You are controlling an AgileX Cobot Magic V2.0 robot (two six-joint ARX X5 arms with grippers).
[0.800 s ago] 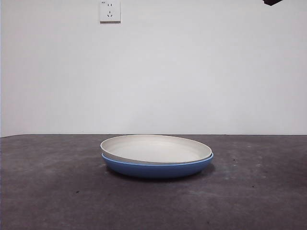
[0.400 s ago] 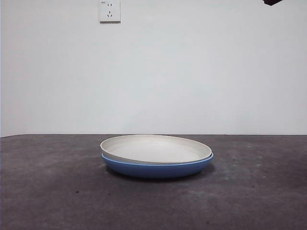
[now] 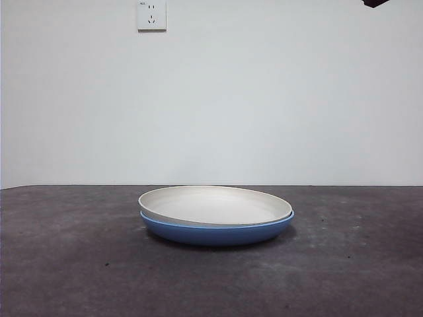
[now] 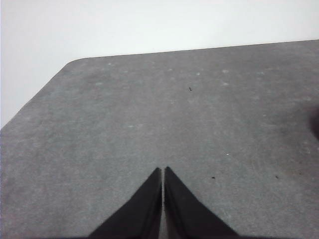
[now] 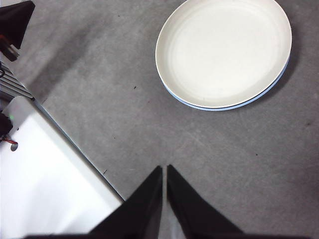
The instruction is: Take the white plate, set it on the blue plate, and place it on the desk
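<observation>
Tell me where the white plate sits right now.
In the front view, the white plate sits nested on top of the blue plate, near the middle of the desk; neither claw touches it.

Ahead of our right claw [image 5: 163,172] only the white plate [image 5: 223,52], stacked on the blue plate [image 5: 234,106], interrupts the bare desk [image 5: 99,79].

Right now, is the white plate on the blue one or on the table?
On the blue one. The white plate sits nested in the blue plate, whose rim shows beneath it; the right wrist view shows the same stack.
</observation>
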